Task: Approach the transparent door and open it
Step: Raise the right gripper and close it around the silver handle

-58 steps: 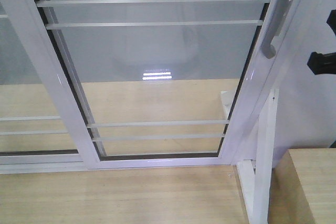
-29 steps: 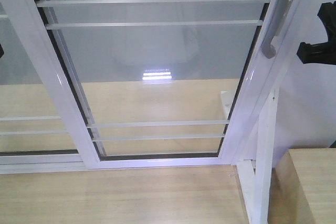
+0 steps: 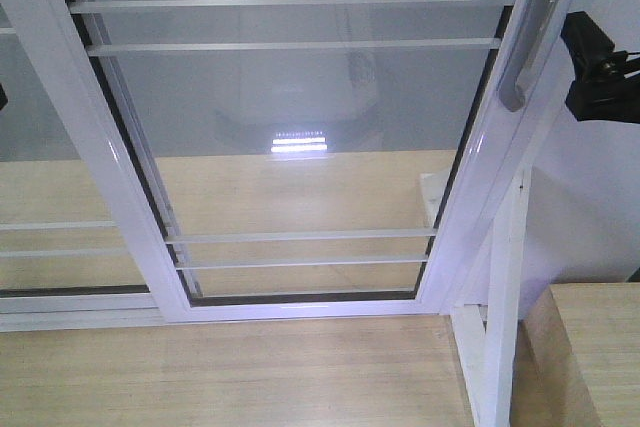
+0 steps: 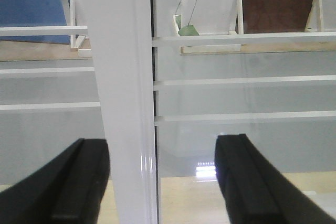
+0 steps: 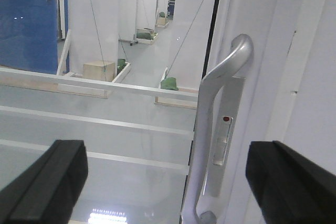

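Straight ahead of the base: transparent door (image 3: 300,137), a clear glass panel in a glossy white frame that fills most of the front view. Thin white horizontal bars (image 3: 290,1) run in groups near the top and near the bottom. It leans in that view, with the handle stile on the right.

Second white-framed glass panel (image 3: 40,197) sits to the left, overlapping behind the door's left stile (image 4: 123,98).

Light wood floor (image 3: 230,367) runs up to the bottom rail and shows on through the glass. Wood-topped block (image 3: 590,347) is at lower right. White upright post (image 3: 502,297) stands between it and the door.

Curved silver-grey pull handle (image 5: 218,124) is mounted on the right stile, bowed outward at the top. In the front view it sits high up on the right.

Right gripper (image 5: 165,177): jaws spread wide, nothing held. From its wrist camera the handle lines up between the two black fingers (image 5: 47,182), right of centre, with no contact visible. In the front view the gripper is just right of the handle, apart from it.

Left gripper (image 4: 161,177): also wide open and empty. The left stile shows between its fingers (image 4: 73,182); depth to the frame can't be judged.

Latch slide (image 5: 220,145) is set in the handle plate, with a small red dot (image 5: 226,119) above it.
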Motion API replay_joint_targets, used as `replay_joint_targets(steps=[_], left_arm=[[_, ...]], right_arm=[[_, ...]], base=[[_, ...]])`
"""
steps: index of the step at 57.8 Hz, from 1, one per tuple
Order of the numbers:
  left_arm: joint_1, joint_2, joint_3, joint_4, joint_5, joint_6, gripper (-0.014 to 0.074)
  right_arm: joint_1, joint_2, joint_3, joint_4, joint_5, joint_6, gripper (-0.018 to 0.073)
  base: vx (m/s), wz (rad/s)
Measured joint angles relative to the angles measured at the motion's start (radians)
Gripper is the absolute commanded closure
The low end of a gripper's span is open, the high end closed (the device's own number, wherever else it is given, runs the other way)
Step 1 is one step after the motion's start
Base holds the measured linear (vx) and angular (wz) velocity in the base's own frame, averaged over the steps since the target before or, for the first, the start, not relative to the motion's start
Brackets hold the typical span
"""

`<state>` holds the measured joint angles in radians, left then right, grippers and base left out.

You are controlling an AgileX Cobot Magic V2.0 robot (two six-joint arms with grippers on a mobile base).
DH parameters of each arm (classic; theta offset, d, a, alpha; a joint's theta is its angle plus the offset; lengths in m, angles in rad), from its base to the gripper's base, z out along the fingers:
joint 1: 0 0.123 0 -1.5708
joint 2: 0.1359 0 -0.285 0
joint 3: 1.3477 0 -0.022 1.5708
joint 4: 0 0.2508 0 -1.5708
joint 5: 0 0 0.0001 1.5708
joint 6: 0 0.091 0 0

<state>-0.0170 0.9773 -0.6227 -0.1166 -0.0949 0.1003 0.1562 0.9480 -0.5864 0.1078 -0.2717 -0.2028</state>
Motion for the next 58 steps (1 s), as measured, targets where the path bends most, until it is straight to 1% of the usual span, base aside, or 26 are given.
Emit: replay_joint_targets(steps=[5, 10, 15, 22, 30, 40, 58], left_arm=[[0.000, 0.000, 0.000, 0.000, 0.000, 0.000, 0.0034], [0.000, 0.000, 0.000, 0.000, 0.000, 0.000, 0.0034], [0.000, 0.000, 0.000, 0.000, 0.000, 0.000, 0.0034], [0.000, 0.000, 0.000, 0.000, 0.000, 0.000, 0.0034], [0.000, 0.000, 0.000, 0.000, 0.000, 0.000, 0.0034], [0.000, 0.000, 0.000, 0.000, 0.000, 0.000, 0.0034], [0.000, 0.000, 0.000, 0.000, 0.004, 0.000, 0.0034]], right_arm=[[-0.016, 0.023, 0.000, 0.034, -0.003, -0.001, -0.0083], [-0.059, 0.050, 0.000, 0.086, -0.004, -0.001, -0.0048], [-0.089, 0.083, 0.000, 0.110, -0.005, 0.001, -0.0017], [-0.099, 0.160, -0.026, 0.092, -0.005, 0.001, 0.0015], [-0.099, 0.269, -0.104, 0.062, -0.013, 0.001, 0.0019], [-0.099, 0.440, -0.246, 0.053, -0.050, 0.001, 0.0019], [-0.112, 0.718, -0.490, 0.049, -0.051, 0.001, 0.0019]], base=[[0.00, 0.00], [0.00, 0.00], [0.00, 0.00], [0.00, 0.00], [0.00, 0.00], [0.00, 0.00], [0.00, 0.00]])
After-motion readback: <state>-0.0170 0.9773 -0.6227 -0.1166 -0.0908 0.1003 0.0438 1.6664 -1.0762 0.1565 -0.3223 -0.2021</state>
